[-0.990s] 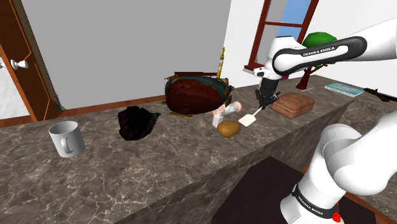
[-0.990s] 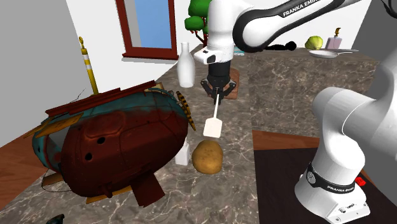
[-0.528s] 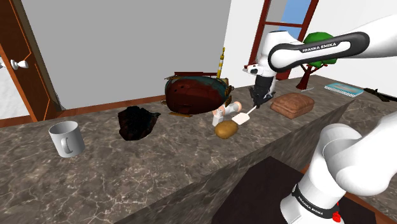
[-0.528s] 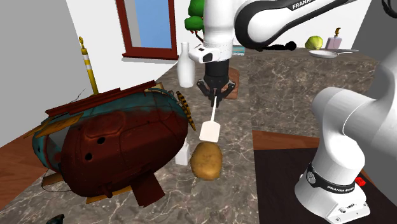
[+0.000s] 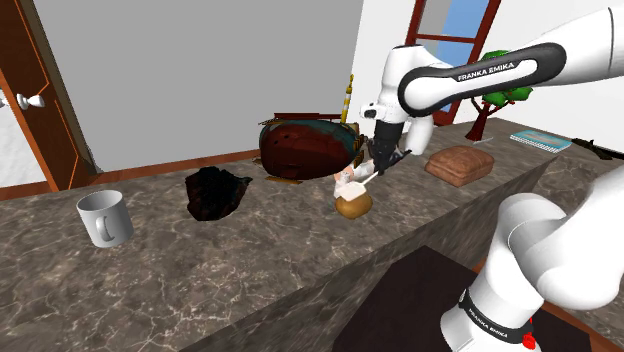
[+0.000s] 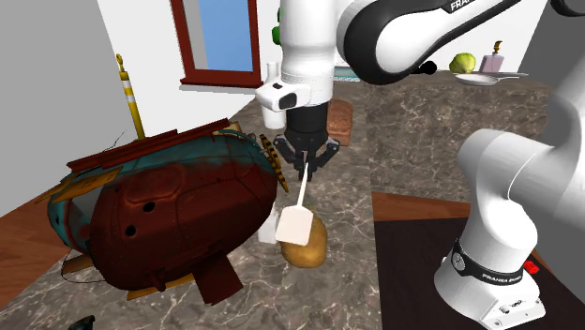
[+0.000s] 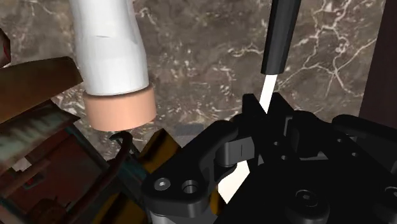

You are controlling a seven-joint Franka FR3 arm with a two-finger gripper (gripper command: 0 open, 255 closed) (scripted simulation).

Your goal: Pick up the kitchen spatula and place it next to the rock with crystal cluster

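Pincer (image 6: 305, 169) clamped on spatula (image 6: 293, 227) handle; blade hangs just above brown lump (image 6: 309, 249), midway between table's long edges. You risk clipping lump or red hull (image 6: 169, 216) heading to dark rock (image 5: 215, 192); thin handle may pivot.

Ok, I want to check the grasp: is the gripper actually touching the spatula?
Touching. In the second exterior view the gripper is shut on the thin white handle of the spatula, whose blade hangs below the fingers.

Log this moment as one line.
tool: shut on spatula handle | spatula head: over brown lump | dark rock: apart, toward shoulder view's left | placement: not yet done
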